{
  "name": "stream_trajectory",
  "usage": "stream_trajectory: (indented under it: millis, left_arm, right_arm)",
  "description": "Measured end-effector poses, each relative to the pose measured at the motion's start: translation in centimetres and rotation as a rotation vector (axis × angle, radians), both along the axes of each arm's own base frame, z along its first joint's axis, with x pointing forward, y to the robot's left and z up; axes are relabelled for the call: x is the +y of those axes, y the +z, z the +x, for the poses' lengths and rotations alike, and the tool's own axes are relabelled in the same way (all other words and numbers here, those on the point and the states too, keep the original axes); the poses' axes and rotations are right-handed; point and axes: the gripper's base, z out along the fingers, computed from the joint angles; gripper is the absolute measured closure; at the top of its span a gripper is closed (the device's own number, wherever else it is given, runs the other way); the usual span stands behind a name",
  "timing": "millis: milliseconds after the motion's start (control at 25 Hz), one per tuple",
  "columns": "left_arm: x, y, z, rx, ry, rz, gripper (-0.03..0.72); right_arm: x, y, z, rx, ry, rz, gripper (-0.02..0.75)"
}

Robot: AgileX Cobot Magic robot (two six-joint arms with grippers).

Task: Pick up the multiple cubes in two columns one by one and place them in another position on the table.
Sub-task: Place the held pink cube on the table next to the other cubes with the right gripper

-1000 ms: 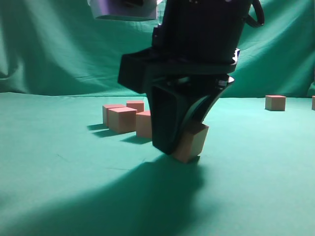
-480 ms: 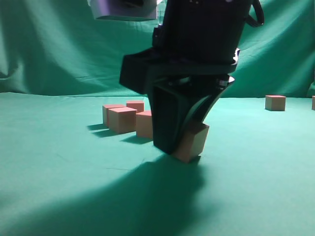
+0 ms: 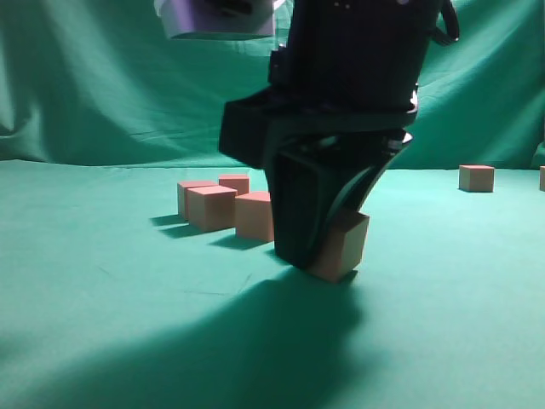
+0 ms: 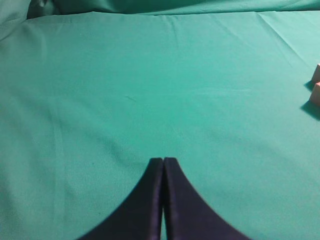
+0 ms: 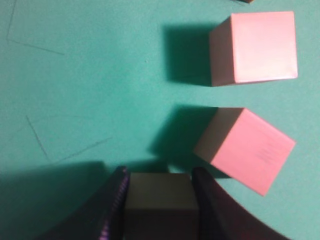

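My right gripper (image 3: pixel 324 256) is shut on one of the cubes (image 3: pixel 345 245), which is tilted, with its low corner at or just above the table (image 3: pixel 102 324). From the right wrist, that held cube (image 5: pixel 161 200) sits dark between both fingers. Two pink-topped cubes lie just ahead of it, one square-on (image 5: pixel 255 47) and one turned askew (image 5: pixel 247 147). More cubes cluster left of the gripper (image 3: pixel 210 207), (image 3: pixel 254 215), (image 3: pixel 234 181). My left gripper (image 4: pixel 163 161) is shut and empty over bare cloth, with two cube edges (image 4: pixel 315 94) at the frame's right border.
A lone cube (image 3: pixel 476 177) stands far right near the green curtain (image 3: pixel 102 77), and another sliver shows at the right border (image 3: pixel 542 177). A white and purple housing (image 3: pixel 217 17) hangs at the top. The gripper casts a broad shadow in front.
My right gripper has shifted slightly to the right with the cube still held. The other cubes have not moved.
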Motion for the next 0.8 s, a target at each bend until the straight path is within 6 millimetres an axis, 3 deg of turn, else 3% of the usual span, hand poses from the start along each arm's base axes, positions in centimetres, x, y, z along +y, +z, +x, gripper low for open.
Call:
stream_trajectory:
  millis: [800]
  left_arm:
    - [0.0, 0.0, 0.0, 0.0, 0.0, 0.0, 0.688]
  right_arm:
    - [0.12, 0.05, 0.06, -0.006, -0.008, 0.017, 0.474]
